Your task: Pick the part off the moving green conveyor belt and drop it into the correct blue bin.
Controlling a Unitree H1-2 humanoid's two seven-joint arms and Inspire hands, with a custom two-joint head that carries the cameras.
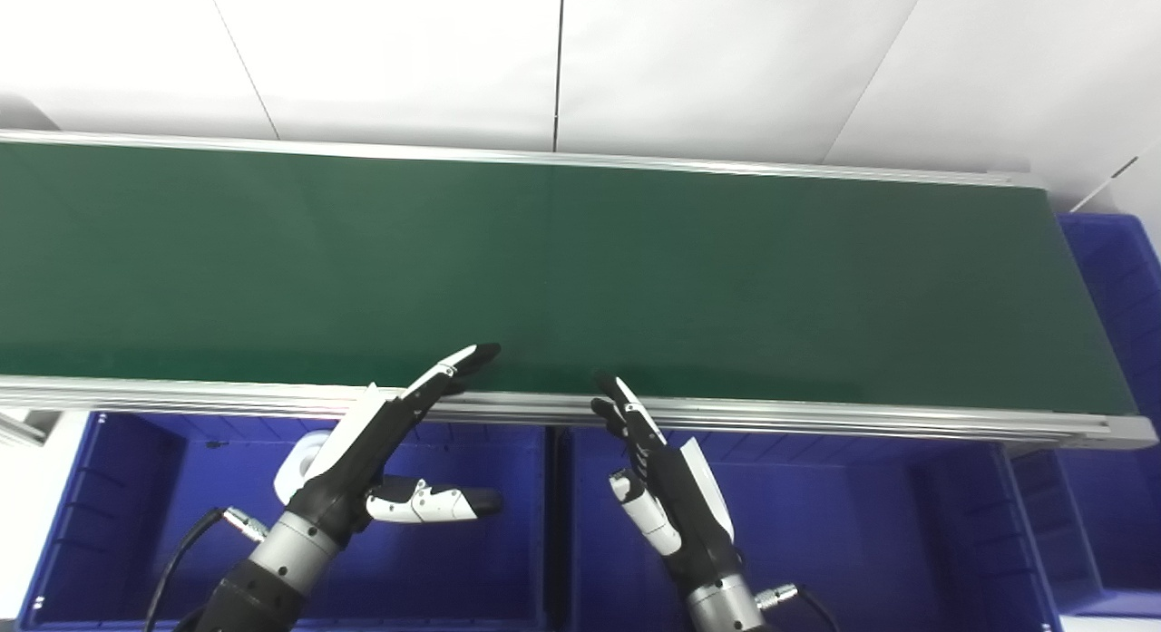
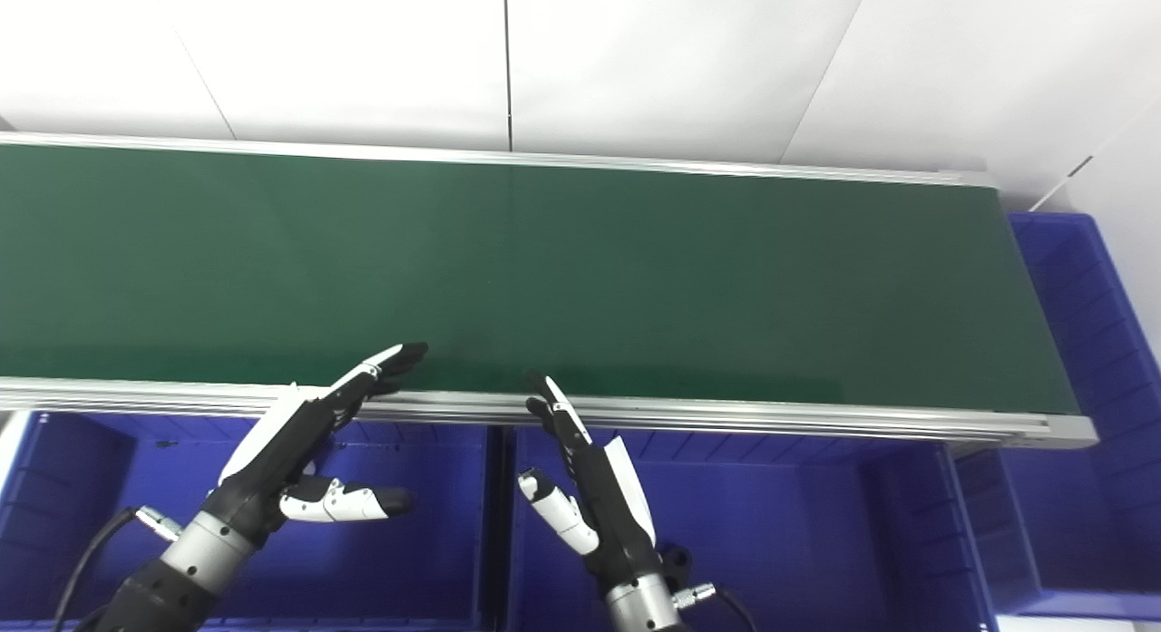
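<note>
1. Left bin (image 1: pixel 118 523): blue, set below the near rail of the belt on the left. A white object (image 1: pixel 304 460) lay inside near its back wall, mostly hidden behind the left hand; what it was could not be told.
2. Middle bin (image 1: pixel 862 532): blue, just beside the left bin, the two meeting at a dark divide. A black object lay on its floor, partly hidden behind the right wrist.
3. End bin (image 2: pixel 1088 342): blue, placed at the right end of the belt and running along it toward the near side. Only ribbed blue walls showed.
4. Belt (image 1: pixel 635 269): dark green, spanning the view from left to right, edged by a silver rail (image 1: pixel 816 419) on the near side. No part could be seen on the visible stretch, and none was in either hand.
5. Left hand (image 1: pixel 381 442): black and white, raised over the left bin. Fingers (image 1: pixel 463 360) were stretched out straight, the tips reaching over the near rail to the belt's edge; whether they touched could not be told. The thumb (image 1: pixel 435 503) stood well apart below, pointing right. Spread wide, holding nothing.
6. Right hand (image 1: pixel 667 487): black and white, raised over the middle bin. Fingers (image 1: pixel 621 405) pointed up toward the rail, tips at its edge. The thumb (image 1: pixel 646 514) angled off to the left. Spread apart, holding nothing.
</note>
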